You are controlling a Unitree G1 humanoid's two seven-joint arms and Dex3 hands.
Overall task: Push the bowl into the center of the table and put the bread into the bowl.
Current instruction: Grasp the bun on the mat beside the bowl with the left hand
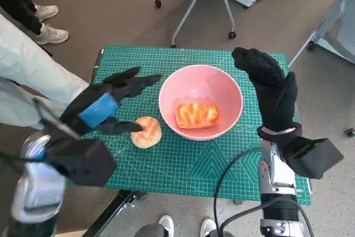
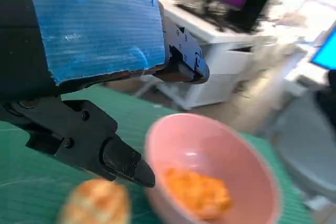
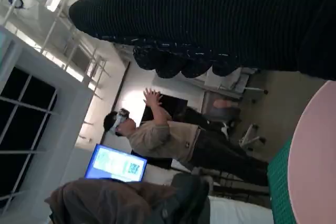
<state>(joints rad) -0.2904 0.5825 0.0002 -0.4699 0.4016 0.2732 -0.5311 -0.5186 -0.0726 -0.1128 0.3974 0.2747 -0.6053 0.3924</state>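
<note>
1. Progress: the bowl (image 1: pixel 201 101) is seen near the middle of the mat (image 1: pixel 183 159) that covers the table, so the push is judged done.
2. One bread (image 1: pixel 196 115) already lies inside the bowl, on its floor. A bun (image 1: pixel 147 132) lies on the mat just to the left of the bowl, at its near-left rim; whether they touch cannot be told.
3. What is left: if the bun counts as bread for the task, it has yet to be lifted into the bowl. It is not yet held.
4. The left hand (image 1: pixel 105 105) is held above the mat, left of the bowl. Its fingers (image 1: pixel 141 81) are spread and nothing is gripped. One fingertip (image 2: pixel 137 173) is well above the bun, not touching it.
5. The right hand (image 1: pixel 270 84) is raised just right of the bowl, at its far-right rim. Nothing is seen in it; the glove's fingers appear extended and close together, but their exact state cannot be told.
6. Appearance: the bowl is pink, round, smooth and upright. The bread in it is orange-yellow with a glazed, ridged top. The bun is round and pale golden with a lighter underside.
</note>
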